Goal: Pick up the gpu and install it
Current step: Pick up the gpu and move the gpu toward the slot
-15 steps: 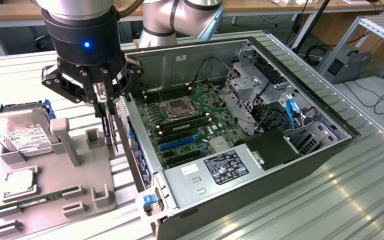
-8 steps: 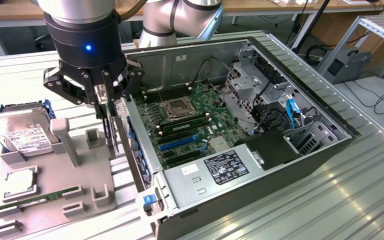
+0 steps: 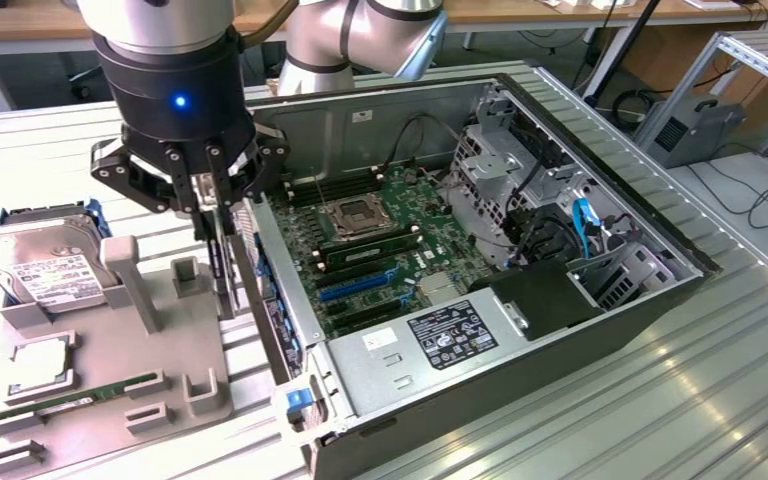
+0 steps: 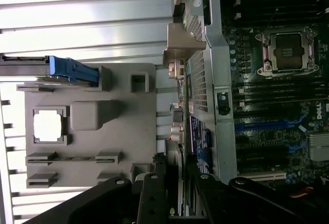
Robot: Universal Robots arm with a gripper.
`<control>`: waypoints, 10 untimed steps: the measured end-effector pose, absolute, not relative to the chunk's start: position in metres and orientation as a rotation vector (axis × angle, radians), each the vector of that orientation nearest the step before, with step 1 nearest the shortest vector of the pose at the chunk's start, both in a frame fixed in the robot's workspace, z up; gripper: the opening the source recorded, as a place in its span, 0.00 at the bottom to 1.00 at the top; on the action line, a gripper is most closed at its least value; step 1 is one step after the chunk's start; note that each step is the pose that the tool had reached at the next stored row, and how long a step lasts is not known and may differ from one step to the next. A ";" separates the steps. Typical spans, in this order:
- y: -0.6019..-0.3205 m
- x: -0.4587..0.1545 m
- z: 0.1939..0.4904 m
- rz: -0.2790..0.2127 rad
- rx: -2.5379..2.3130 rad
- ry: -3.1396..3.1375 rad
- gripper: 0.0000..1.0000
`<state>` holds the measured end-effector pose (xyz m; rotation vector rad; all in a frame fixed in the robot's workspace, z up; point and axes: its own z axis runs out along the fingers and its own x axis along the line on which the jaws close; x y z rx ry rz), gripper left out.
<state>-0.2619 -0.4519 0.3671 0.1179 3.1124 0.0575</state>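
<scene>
The gpu [image 3: 228, 272] hangs edge-on, a thin dark card standing upright, with my gripper [image 3: 211, 222] shut on its upper part. In the wrist view the card runs away from between my two black fingers [image 4: 154, 196], its silver end bracket [image 4: 182, 44] at the far end. It sits over the gap between the grey holder block [image 3: 131, 350] and the open computer case [image 3: 491, 290], close to the case's side wall. The card's lower end is level with the holder's posts. The motherboard [image 3: 371, 240] lies bare inside the case, with blue expansion slots [image 3: 357, 285].
On the holder block are a silver hard drive [image 3: 37, 265] in a blue-tabbed caddy, a square processor chip [image 3: 37, 365] and a green RAM stick [image 3: 57, 402]. Drive cages and cables [image 3: 544, 200] fill the case's far side. A ribbed metal table [image 3: 651, 400] lies all around.
</scene>
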 end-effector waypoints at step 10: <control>-0.452 -0.261 0.362 0.057 0.118 3.112 0.26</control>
